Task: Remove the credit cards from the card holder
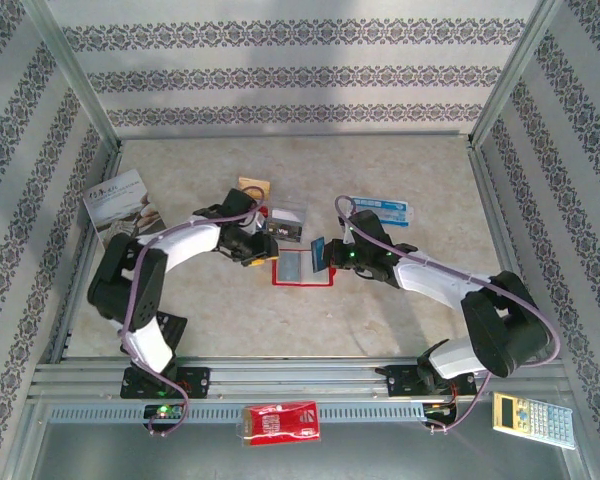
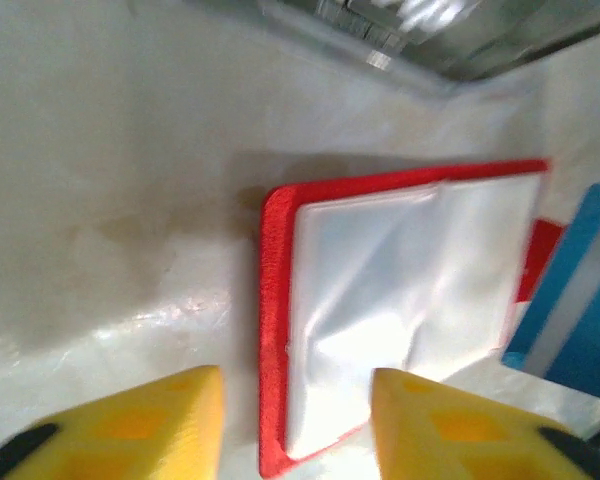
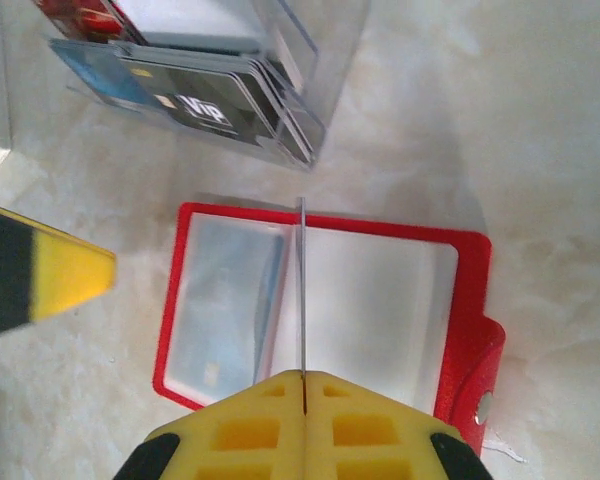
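The card holder [image 3: 468, 300] is red with pale grey pockets, the credit card [image 2: 560, 260] blue, the left tool [image 2: 297, 385] and right tool [image 3: 303, 378] yellow and black, the table [image 1: 400, 310] mottled beige.

The card holder [image 1: 302, 268] is a small red folding wallet; it lies opened flat on the table, pale clear-plastic pockets facing up, a snap tab at its right edge in the right wrist view; the left pocket there looks bluish, whether from a card inside cannot be told; the blue credit card [image 1: 318, 252] stands on edge over the holder's middle fold, pinched in the shut jaws of the right gripper [image 3: 305, 385].
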`<state>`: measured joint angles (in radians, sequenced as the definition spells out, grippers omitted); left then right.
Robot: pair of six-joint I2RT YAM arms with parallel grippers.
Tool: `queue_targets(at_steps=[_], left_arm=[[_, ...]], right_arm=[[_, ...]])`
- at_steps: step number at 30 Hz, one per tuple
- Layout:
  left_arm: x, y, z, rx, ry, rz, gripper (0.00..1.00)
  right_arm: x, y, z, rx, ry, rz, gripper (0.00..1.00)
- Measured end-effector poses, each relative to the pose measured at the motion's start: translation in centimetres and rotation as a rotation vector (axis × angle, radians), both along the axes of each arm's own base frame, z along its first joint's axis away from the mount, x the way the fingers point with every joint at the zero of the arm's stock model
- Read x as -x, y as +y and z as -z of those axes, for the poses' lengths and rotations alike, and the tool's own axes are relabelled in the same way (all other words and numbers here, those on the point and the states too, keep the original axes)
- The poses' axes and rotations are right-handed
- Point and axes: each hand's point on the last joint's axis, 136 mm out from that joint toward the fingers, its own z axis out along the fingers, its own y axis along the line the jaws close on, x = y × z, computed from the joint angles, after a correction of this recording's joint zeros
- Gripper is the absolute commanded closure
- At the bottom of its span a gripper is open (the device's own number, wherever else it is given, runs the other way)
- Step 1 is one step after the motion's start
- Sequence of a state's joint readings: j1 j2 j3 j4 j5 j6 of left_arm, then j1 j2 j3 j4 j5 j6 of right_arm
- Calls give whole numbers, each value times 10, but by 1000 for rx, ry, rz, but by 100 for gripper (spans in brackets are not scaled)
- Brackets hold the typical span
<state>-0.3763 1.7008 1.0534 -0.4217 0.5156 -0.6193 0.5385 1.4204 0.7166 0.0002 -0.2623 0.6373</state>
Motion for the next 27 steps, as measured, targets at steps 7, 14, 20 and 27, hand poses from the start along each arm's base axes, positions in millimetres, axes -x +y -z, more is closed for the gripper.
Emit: queue_targets(at_steps=[7,14,20,27], left_arm=[[-9,34,-43,146,-136,-149,27],[-9,31,-55,272,-199,-185,10],[-16,22,-72,421,-266,-174,8],[-29,6,-100,578,-359,-119,25]], right_arm=[[-14,20,-33,-24,-115,-115,100],[-36,52,-64,-45,-215,-226,100],[-39,78,-77,-110,-222,-327,100],[-31,96,-98,-227,-177,-392,100]])
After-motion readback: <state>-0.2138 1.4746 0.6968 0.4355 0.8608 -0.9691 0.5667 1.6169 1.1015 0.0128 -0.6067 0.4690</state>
